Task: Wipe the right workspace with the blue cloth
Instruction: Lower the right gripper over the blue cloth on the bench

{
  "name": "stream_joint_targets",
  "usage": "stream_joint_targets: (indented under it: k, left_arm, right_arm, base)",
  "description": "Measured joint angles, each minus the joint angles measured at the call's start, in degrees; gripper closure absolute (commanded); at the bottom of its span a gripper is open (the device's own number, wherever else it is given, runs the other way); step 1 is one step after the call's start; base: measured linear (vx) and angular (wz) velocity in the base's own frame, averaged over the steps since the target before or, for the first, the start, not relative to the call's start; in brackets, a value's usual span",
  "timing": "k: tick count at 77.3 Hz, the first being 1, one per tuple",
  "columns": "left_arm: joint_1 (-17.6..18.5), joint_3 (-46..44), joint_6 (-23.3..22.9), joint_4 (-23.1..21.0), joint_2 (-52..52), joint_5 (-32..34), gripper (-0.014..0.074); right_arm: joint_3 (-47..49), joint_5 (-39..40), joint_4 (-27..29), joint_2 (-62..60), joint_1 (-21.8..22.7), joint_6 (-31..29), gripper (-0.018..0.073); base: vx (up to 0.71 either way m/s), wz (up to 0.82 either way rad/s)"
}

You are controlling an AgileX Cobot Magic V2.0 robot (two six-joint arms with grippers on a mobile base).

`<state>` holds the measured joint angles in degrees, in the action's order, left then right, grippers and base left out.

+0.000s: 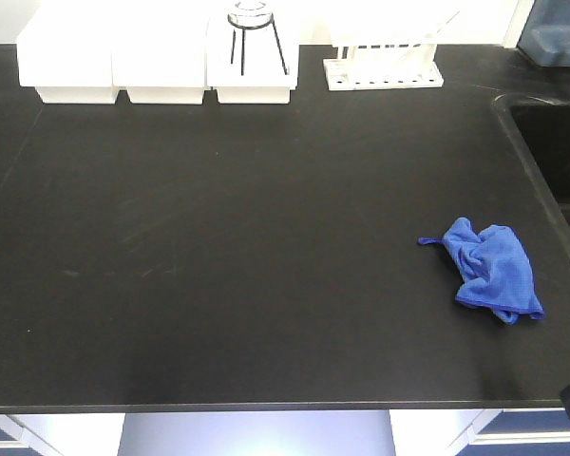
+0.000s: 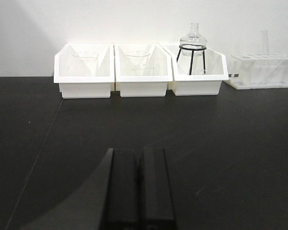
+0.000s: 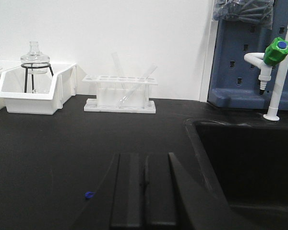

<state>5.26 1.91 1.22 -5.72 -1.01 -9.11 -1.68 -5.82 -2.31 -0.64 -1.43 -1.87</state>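
Left tool (image 2: 139, 158), right tool (image 3: 145, 160) closed; bin (image 2: 197, 86) holds flask (image 2: 192, 39).

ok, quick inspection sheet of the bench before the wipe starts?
Surface: black countertop, faint pale streaks left of centre; no spill seen.
Job's things: blue cloth lies crumpled on the right side of the bench near the sink, not held.
Clutter: three white bins along the back edge, a glass flask in the right-hand one; test tube rack beside them.
Grippers: left claw shut, empty, over bare bench; right claw shut, empty.
Cables: nothing seen.
Surroundings: white wall behind; tap with green knob and blue pegboard beyond the sink.
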Motion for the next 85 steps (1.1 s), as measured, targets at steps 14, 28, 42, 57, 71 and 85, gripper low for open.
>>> stream_joint_targets:
  k: [14, 28, 42, 57, 71, 85]
  left_arm:
    - [0.0, 0.0, 0.0, 0.0, 0.0, 0.0, 0.0603]
    - [0.0, 0.0, 0.0, 0.0, 0.0, 0.0, 0.0603]
    - [0.0, 0.0, 0.0, 0.0, 0.0, 0.0, 0.0603]
    - [0.0, 0.0, 0.0, 0.0, 0.0, 0.0, 0.0603]
    - [0.0, 0.0, 0.0, 0.0, 0.0, 0.0, 0.0603]
    - [0.0, 0.0, 0.0, 0.0, 0.0, 0.0, 0.0603]
  right_arm:
    - [0.0, 0.0, 0.0, 0.0, 0.0, 0.0, 0.0566]
    - [0.0, 0.0, 0.0, 0.0, 0.0, 0.0, 0.0566]
    - [0.0, 0.0, 0.0, 0.0, 0.0, 0.0, 0.0566]
    - [-0.1, 5.8, 0.9, 0.0, 0.0, 0.3, 0.0566]
    - [7.9, 10.9, 3.8, 0.4, 0.0, 0.3, 0.0566]
    - [29.9, -2.6, 4.4, 14.0, 0.0, -2.6, 0.0566]
  base:
    - [0.0, 0.0]
    - [0.0, 0.0]
    - [0.0, 0.0]
    - [0.0, 0.0]
    - [0.0, 0.0]
    - [0.0, 0.0]
